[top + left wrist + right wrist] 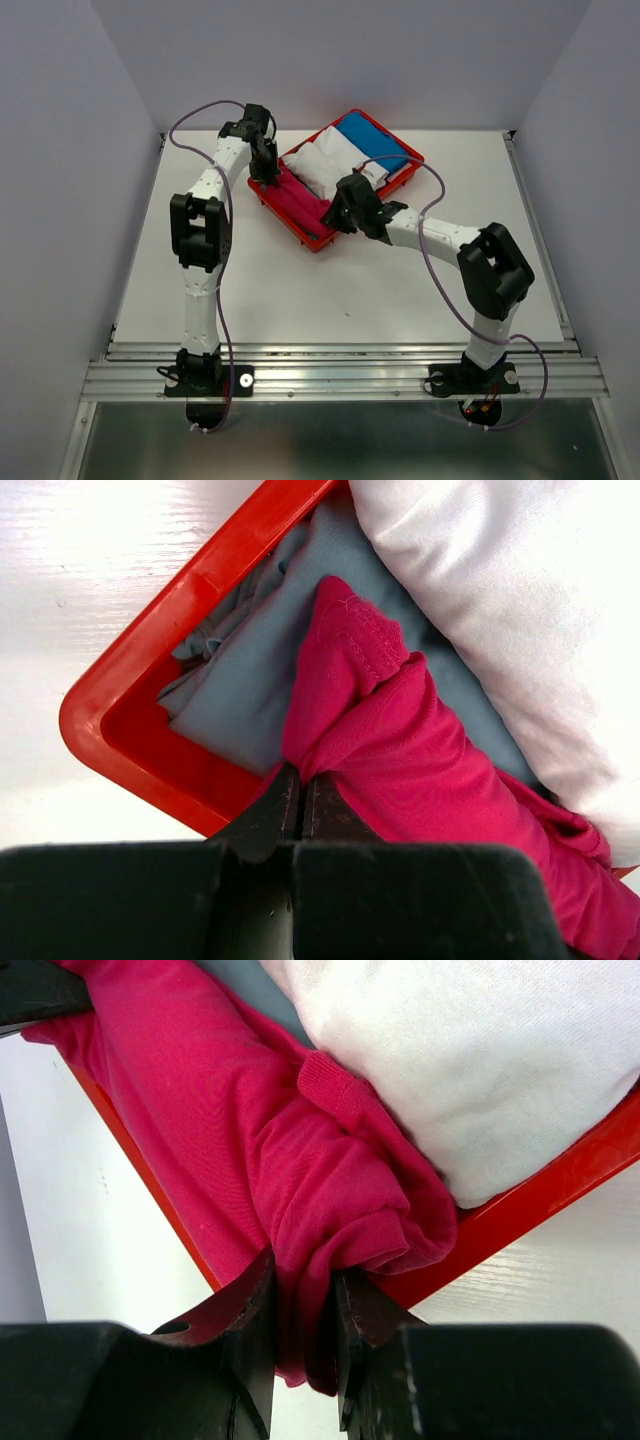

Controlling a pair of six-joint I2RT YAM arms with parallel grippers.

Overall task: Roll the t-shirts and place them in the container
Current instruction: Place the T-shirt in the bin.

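In red tray at far middle of table: pink t-shirt along near-left wall, beside white t-shirt, over grey-blue t-shirt; blue t-shirt at far side. Left gripper at pink t-shirt's far-left end, fingers nearly pressed together, pinching cloth edge. Right gripper at near-right end, over tray rim, clamping bunched fold.

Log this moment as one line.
left gripper: shut on magenta cloth t-shirt | right gripper: shut on it | shirt: partly in red plastic tray
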